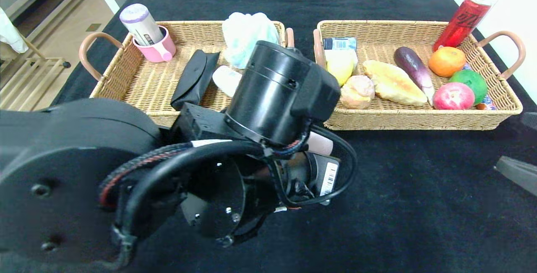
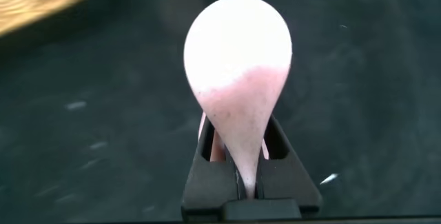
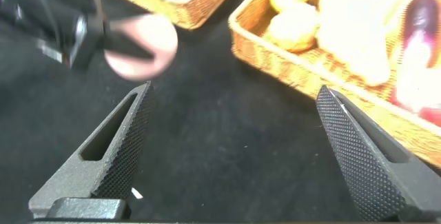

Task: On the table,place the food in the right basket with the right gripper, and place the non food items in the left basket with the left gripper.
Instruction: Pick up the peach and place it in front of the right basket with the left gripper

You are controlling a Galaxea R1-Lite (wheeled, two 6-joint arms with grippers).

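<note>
The left gripper (image 2: 249,176) hangs over the black tablecloth (image 1: 419,189) just in front of the two baskets, its fingers pinched on the narrow end of a pink-and-white teardrop-shaped sponge (image 2: 238,79). The sponge's rounded white end juts out beyond the fingertips, clear of the cloth as far as I can tell. From the head view the arm's bulky black wrist hides nearly all of this; only a sliver of the pink sponge (image 1: 319,143) peeks out beside the wrist.

Beyond that gripper and a little to its left sits the left basket (image 1: 126,76), which holds a pink cup (image 1: 157,48) with a purple-capped tube standing in it, a black case (image 1: 194,78), a pale blue bath puff (image 1: 247,38) and a white bottle (image 1: 226,80) partly hidden by the arm.

Beyond it and to its right stands the right basket (image 1: 419,118), filled with an eggplant (image 1: 413,67), an orange (image 1: 447,61), a green fruit (image 1: 470,81), a red apple (image 1: 453,97), bread (image 1: 394,83), a bun (image 1: 357,92), a lemon (image 1: 340,65) and a red can (image 1: 461,21) leaning in the far corner.

The right gripper (image 3: 234,148) is held well above the right side of the table, fingers spread wide with nothing between them, the left gripper and its sponge (image 3: 141,45) visible ahead of it.
</note>
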